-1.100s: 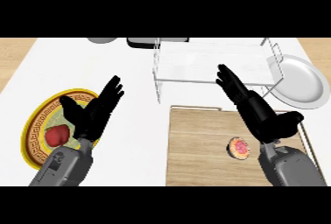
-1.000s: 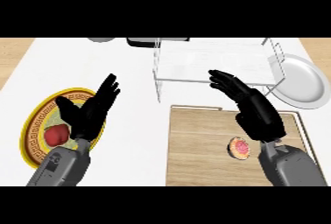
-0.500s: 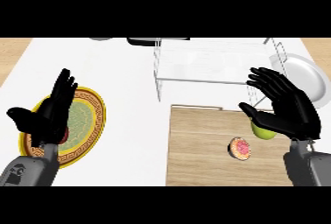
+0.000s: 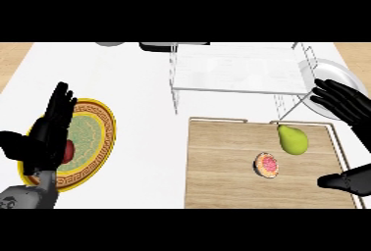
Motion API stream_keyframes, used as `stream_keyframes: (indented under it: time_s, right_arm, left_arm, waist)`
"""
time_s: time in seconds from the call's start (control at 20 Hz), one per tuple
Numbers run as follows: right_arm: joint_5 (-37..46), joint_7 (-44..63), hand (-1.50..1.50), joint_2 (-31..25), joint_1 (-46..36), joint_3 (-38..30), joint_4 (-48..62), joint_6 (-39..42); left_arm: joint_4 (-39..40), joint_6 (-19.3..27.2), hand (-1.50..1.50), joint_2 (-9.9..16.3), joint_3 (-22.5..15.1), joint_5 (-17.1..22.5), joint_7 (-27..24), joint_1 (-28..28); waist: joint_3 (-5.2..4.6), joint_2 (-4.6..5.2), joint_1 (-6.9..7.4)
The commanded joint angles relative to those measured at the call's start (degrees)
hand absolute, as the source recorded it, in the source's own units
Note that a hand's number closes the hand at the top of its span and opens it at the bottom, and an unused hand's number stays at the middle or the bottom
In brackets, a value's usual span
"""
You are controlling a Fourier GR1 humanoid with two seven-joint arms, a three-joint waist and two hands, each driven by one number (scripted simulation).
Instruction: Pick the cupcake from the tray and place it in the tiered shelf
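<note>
The cupcake (image 4: 267, 165), pink-topped, lies on the wooden tray (image 4: 225, 166) near its middle. A green pear (image 4: 292, 138) sits on the tray just beyond it. The clear tiered shelf (image 4: 239, 73) stands behind the tray. My right hand (image 4: 348, 105) is open at the right edge, fingers spread, to the right of and above the cupcake, with its thumb low at the tray's right rim. My left hand (image 4: 45, 135) is open at the far left, fingers up, over a patterned plate.
A yellow and green patterned plate (image 4: 91, 137) holds a red fruit (image 4: 68, 151) partly hidden by my left hand. A white plate (image 4: 326, 78) lies behind the right hand beside the shelf. Dark objects (image 4: 170, 46) sit at the counter's far edge.
Both hands have swung outward, the left to the far left edge and the right to the far right. The pear, hidden before by my right hand, now shows.
</note>
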Motion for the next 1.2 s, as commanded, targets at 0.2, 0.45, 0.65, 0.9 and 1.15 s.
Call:
stream_keyframes:
  time_s: [0.2,0.45,0.65,0.9,1.15]
  right_arm:
    - [11.22,13.95,-1.5,-15.67,-5.1,4.59,-12.05,5.5]
    - [20.47,25.99,-1.5,-17.91,-7.63,12.76,-16.61,5.16]
    - [21.68,40.92,-1.5,-12.98,-14.08,20.97,-19.74,3.18]
    - [37.35,41.93,-1.5,-7.84,-11.6,30.92,-18.78,2.64]
    - [41.7,43.08,-1.5,-9.43,-13.79,33.95,-11.71,7.35]
  left_arm:
    - [-1.22,-0.45,0.0,0.25,-0.21,-0.35,1.71,-0.9]
    - [-4.25,-0.72,0.0,1.74,0.93,-0.55,2.24,1.37]
    - [-2.03,-2.49,0.0,0.14,1.17,0.18,0.62,1.16]
    - [-4.81,0.49,0.0,-2.11,-0.61,-3.33,2.1,1.52]
    - [-2.0,-0.3,0.0,-2.28,0.08,-3.99,1.75,0.27]
  waist:
    - [-0.19,0.13,0.78]
    - [-0.11,0.18,1.73]
    - [-0.12,0.39,1.49]
    - [0.02,0.33,1.11]
    - [0.01,0.5,1.07]
